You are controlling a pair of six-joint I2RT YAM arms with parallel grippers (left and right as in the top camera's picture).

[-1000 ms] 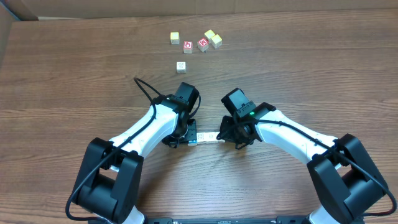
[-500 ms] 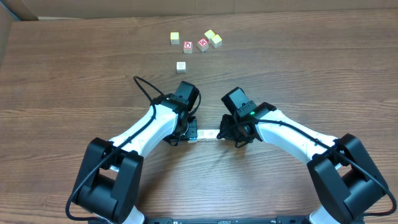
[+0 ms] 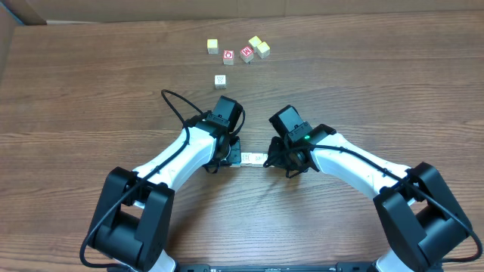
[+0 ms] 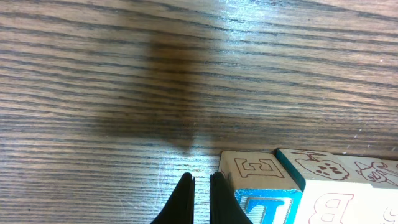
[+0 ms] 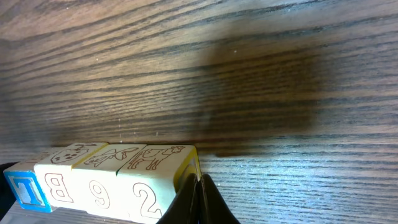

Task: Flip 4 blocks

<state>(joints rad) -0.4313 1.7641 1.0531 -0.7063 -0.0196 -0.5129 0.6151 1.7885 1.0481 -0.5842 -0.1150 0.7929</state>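
Wood-grain counter [image 3: 76,113], brown, seen from overhead and from both wrists.

1. left gripper [image 4: 201,190]: jaws clenched on nothing, tips just beside the blue-framed block [image 4: 252,171] lettered E.
2. right gripper [image 5: 199,193]: jaws clenched on nothing, tips against the yellow-edged block [image 5: 155,177] numbered 2.
3. Between the two grippers: four blocks [image 5: 99,177] in one touching row, mid-counter, animal outlines on the top faces.
4. Well apart, at the far side: three yellow cubes [image 3: 212,46], two red-faced cubes [image 3: 228,57], and one white dotted cube [image 3: 219,80] somewhat nearer the arms.
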